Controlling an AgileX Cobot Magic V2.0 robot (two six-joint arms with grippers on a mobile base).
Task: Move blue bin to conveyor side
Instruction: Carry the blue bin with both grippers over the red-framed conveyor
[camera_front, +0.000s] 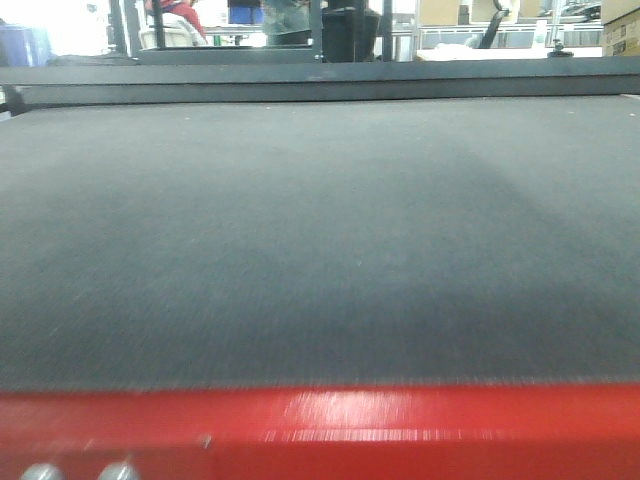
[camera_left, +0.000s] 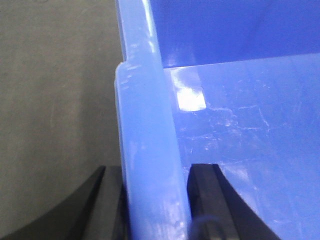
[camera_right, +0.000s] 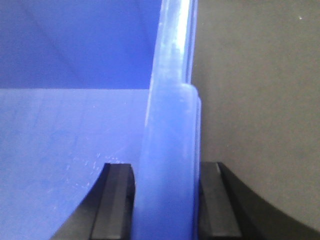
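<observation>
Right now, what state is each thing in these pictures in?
blue bin: open-topped, nothing visible inside, held at its rim by both grippers.
left gripper: shut on the bin's rim, one finger inside, one outside.
right gripper: shut on the rim the same way.
conveyor: belt bare in the front view; whether it runs, I cannot tell.

Front view was dim across the conveyor (camera_front: 320, 240), a darker band right of centre; the top strip blew out white, and streaky glare smeared the red edge (camera_front: 400, 430). Wrist views were soft: a white hotspot on the blue bin (camera_left: 250, 150), rim washed pale, left tool (camera_left: 156, 200) and right tool (camera_right: 166, 200) blurred black.
</observation>
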